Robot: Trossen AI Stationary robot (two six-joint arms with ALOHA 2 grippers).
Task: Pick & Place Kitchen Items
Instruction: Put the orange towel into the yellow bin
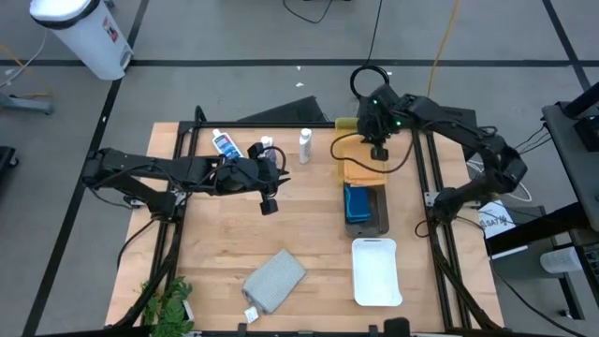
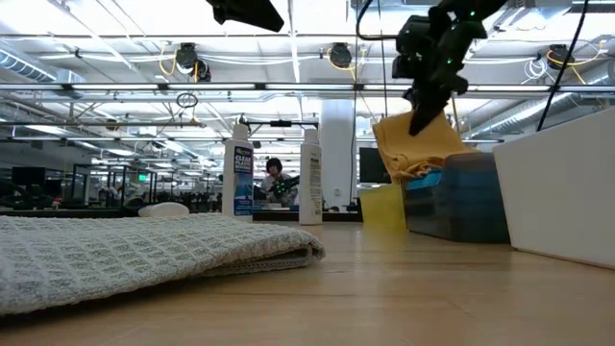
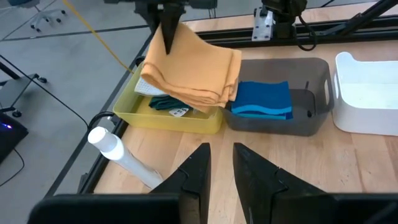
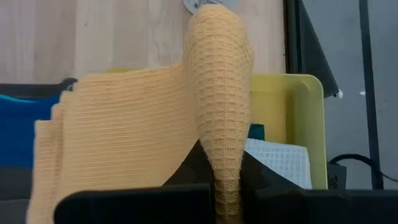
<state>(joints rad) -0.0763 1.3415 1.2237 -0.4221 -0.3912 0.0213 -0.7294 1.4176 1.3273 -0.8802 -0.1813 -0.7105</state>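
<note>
The right gripper [image 1: 378, 150], upper centre-right of the high view, is clamped on the orange folded waffle-weave towel [image 3: 193, 68], draped over the flat yellow tray [image 3: 163, 117]. Folded blue cloths lie in the dark grey tray [image 3: 314, 118]. A grey folded towel [image 1: 274, 279] and white blue-labelled bottles [image 1: 226, 144] remain on the wooden surface [image 1: 299, 234]. The left gripper [image 3: 217, 165] hovers mid-frame, fingers slightly apart.

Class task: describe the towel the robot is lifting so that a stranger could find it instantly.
Find the yellow tray at the table's far edge. Above it, the right claw pinches a folded orange towel draping toward the grey tray. It is the only orange cloth; the other towels are grey, blue, white and dark green.
</note>
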